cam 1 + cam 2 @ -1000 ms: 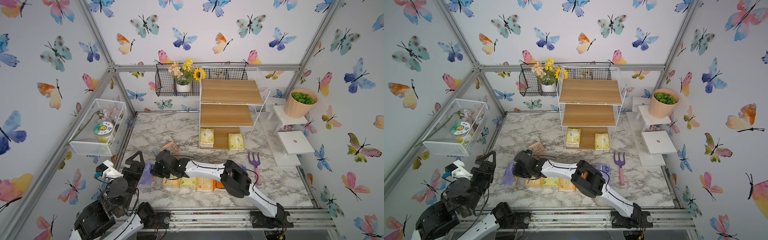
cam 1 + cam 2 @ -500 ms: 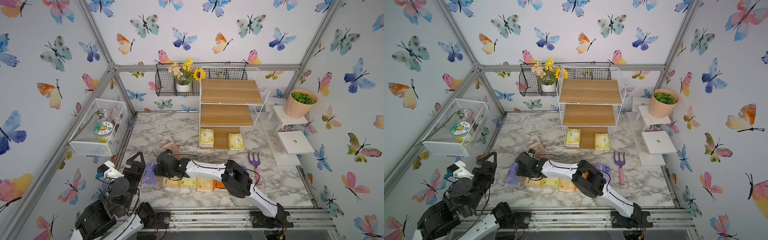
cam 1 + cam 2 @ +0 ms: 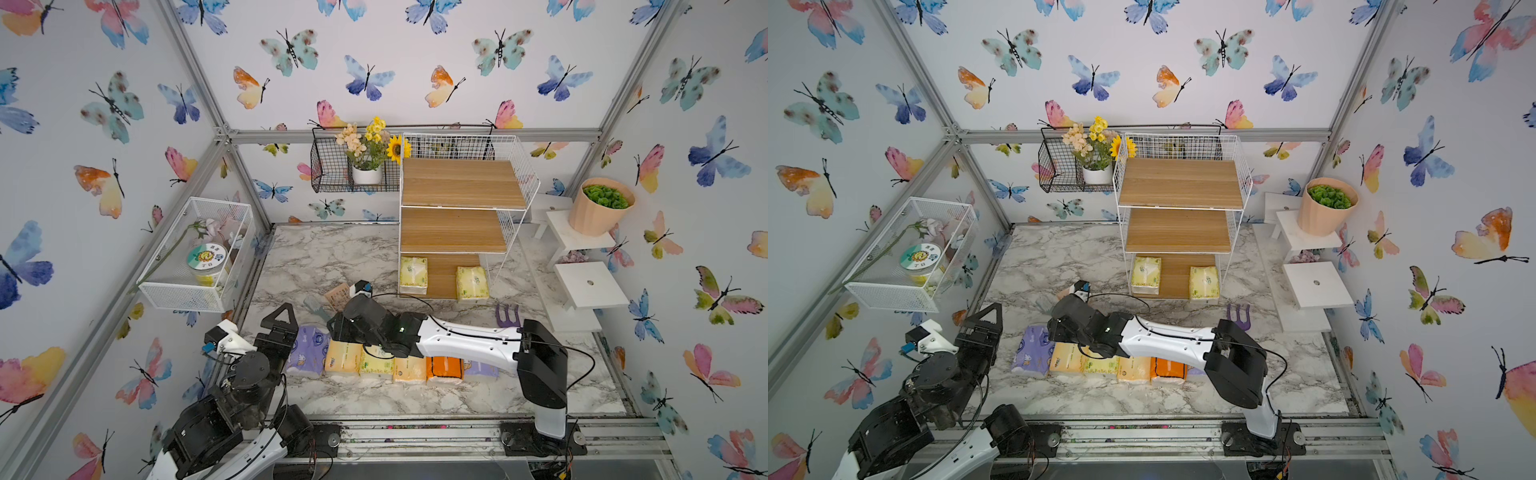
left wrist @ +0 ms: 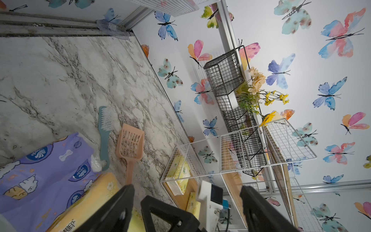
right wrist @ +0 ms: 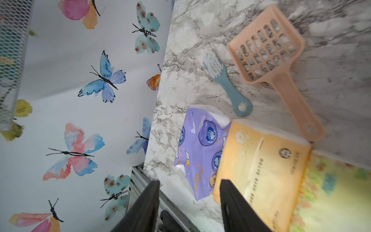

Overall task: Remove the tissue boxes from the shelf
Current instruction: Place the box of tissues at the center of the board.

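Right arm [image 3: 465, 343] covers the far ends of the tissue packs [image 3: 345, 360] on the tabletop [image 3: 332, 257]. Right tool [image 5: 189, 181] stands parted, empty. Left tool [image 4: 186, 186] stands wide, empty.

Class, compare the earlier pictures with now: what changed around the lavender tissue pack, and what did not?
The right claw opened, let go of the lavender tissue pack and shifted slightly toward its right. The pack lies at the row's left end, beside the peach pack. The left claw stayed open; the shelf and its two yellow packs are unchanged.
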You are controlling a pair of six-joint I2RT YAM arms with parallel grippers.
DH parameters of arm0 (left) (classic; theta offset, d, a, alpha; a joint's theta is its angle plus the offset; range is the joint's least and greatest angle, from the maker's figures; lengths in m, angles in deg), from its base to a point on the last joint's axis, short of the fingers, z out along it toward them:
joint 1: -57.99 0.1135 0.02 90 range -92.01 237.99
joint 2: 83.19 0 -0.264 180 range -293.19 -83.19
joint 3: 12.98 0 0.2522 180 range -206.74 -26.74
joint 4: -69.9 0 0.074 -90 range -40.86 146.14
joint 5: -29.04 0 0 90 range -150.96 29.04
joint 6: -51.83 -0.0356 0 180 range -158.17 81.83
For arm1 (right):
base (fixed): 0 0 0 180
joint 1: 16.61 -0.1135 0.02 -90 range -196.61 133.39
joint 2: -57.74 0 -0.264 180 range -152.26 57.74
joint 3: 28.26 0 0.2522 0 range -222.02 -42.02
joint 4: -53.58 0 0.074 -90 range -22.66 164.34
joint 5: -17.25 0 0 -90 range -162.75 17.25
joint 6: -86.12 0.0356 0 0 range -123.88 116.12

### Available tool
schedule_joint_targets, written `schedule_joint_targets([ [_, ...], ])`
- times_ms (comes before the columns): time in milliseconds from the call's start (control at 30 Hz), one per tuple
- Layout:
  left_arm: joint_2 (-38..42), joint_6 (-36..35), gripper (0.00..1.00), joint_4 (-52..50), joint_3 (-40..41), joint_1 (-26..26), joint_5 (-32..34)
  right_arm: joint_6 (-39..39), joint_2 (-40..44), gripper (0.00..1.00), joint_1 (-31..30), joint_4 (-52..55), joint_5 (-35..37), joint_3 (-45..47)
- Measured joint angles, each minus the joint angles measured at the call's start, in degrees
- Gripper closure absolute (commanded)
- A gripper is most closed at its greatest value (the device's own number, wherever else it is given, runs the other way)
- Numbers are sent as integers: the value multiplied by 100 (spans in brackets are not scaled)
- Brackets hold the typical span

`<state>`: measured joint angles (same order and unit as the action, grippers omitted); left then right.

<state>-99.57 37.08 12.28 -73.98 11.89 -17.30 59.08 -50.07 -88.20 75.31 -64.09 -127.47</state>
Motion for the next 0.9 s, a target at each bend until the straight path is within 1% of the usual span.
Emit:
schedule_joint_targets([
  [200,-210,225,14,131,247,0,-173,55,1137,47,157,15,444,1250],
  [267,-223,299,14,238,393,0,-251,186,1458,47,323,17,522,1720],
  [400,-223,457,14,463,754,0,-459,385,1888,47,890,17,647,2535],
  [667,-249,715,14,988,1327,0,-881,387,1998,45,1965,-146,688,3101],
  [800,-334,835,14,1246,1578,0,-1108,382,1993,44,2398,-407,581,3379],
  [900,-402,892,14,1467,1753,0,-1259,343,1923,43,2640,-601,557,3410],
])
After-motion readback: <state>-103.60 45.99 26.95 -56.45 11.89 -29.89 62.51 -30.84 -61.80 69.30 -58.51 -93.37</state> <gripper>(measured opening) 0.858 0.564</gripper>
